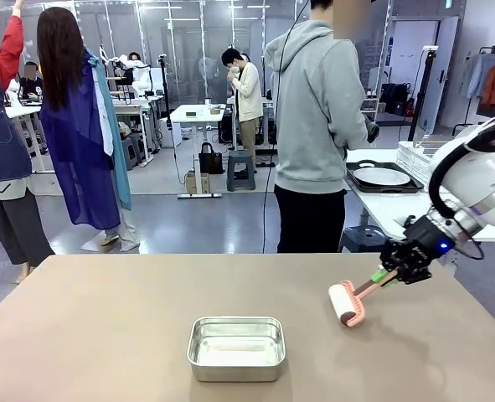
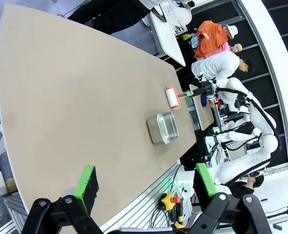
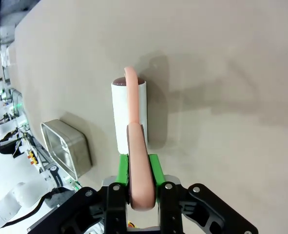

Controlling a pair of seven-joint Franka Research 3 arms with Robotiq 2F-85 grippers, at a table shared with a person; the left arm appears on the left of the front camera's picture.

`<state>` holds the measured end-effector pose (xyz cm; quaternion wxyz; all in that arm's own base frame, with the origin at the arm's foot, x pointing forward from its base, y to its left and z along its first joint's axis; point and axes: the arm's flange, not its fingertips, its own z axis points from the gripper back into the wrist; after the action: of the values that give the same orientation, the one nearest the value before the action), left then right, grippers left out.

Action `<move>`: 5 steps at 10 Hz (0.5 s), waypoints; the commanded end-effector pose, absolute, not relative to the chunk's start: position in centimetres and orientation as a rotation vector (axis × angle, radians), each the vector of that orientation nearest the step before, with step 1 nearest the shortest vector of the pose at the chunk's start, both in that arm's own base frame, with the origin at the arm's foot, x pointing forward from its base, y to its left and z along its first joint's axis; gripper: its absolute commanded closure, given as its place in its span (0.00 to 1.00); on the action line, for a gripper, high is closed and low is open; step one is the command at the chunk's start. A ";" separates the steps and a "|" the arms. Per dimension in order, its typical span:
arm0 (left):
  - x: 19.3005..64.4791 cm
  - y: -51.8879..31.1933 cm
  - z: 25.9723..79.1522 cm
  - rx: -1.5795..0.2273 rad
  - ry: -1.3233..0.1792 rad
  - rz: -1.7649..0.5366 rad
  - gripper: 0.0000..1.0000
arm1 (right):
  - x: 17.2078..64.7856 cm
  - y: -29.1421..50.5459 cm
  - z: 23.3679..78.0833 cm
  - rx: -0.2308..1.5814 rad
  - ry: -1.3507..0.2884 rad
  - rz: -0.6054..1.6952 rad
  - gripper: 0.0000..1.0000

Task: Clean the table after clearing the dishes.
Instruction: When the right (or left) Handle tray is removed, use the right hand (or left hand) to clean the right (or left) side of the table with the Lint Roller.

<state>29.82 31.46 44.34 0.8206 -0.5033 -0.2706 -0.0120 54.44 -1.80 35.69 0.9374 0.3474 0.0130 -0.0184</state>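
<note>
1. The right gripper (image 3: 138, 170) had its jaws clamped together on the salmon-pink plastic handle of a lint roller (image 1: 348, 303), the green pads (image 3: 154, 169) pressing the handle from both sides.
2. The left gripper (image 2: 144, 187) had its jaws spread wide apart with nothing between them, held well above the near edge of the table and touching nothing.
3. The lint roller's white cylindrical roll rested on the wide taupe-brown matte table (image 1: 105, 327), on the right part of the tabletop in the front view.
4. In the front view, the roller's handle ran from the gripper at upper right down and left to the roll, so the tool pointed away from the right arm toward the middle of the table.
5. The roll's long axis lay across the line of the handle, slanting from upper left to lower right in the front view; in the right wrist view the roll extended straight away from the fingers, with the pink frame arching over its far end.
6. A small rectangular steel pan (image 1: 236, 347) with rounded corners sat on the table near the robot's edge, about the middle, apart from the roller and to its left.
7. A round white plate in a dark rectangular tray (image 1: 384, 177) lay on a white-topped table (image 1: 389, 209) beyond the far right side, beside a standing person in a grey hoodie (image 1: 314, 126).
</note>
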 end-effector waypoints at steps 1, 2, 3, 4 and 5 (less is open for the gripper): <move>29.4 31.5 44.7 -1.061 -0.572 -0.034 0.00 | 53.1 -4.4 34.3 0.586 -0.001 -0.049 0.79; 29.4 31.5 44.7 -1.061 -0.572 -0.034 0.00 | 53.2 -5.9 34.9 0.535 0.007 -0.070 0.79; 29.4 31.5 44.7 -1.061 -0.572 -0.034 0.00 | 53.2 -7.1 35.2 0.472 0.015 -0.095 0.79; 29.4 31.5 44.7 -1.061 -0.572 -0.034 0.00 | 53.4 -8.4 35.6 0.423 0.013 -0.122 0.79; 29.4 31.5 44.7 -1.061 -0.572 -0.034 0.00 | 53.6 -9.8 36.0 0.403 0.013 -0.142 0.79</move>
<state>29.82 31.46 44.34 0.8206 -0.5033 -0.2706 -0.0120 53.53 -8.38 38.18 0.9618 0.2702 -0.0008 -0.0443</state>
